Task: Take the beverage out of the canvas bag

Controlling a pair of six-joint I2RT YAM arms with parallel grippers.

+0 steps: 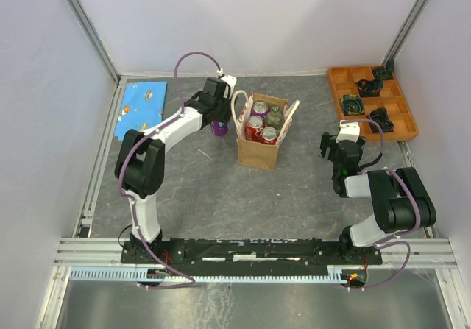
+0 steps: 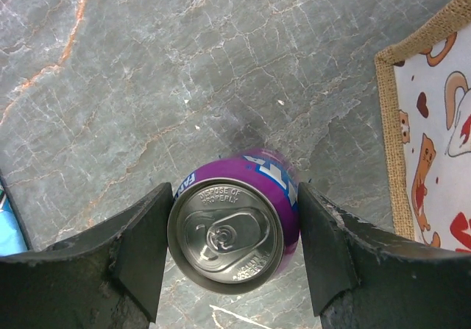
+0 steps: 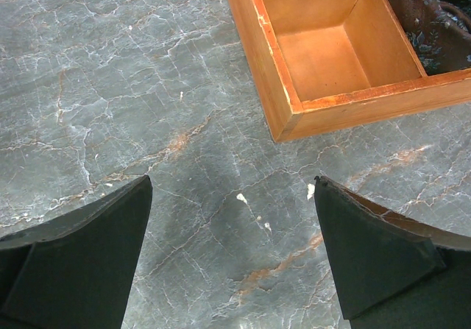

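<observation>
My left gripper (image 2: 234, 211) is clamped on one purple can (image 2: 228, 235), silver pull-tab top facing up, over the grey marbled table (image 2: 147, 71); it's just left of the canvas bag (image 1: 257, 152); bag's tan, upright, two cream handles, four drinks (image 1: 255, 123) showing inside; my right gripper (image 3: 234, 218) hangs spread wide, holding nothing, near the one orange tray (image 3: 283, 115)
</observation>
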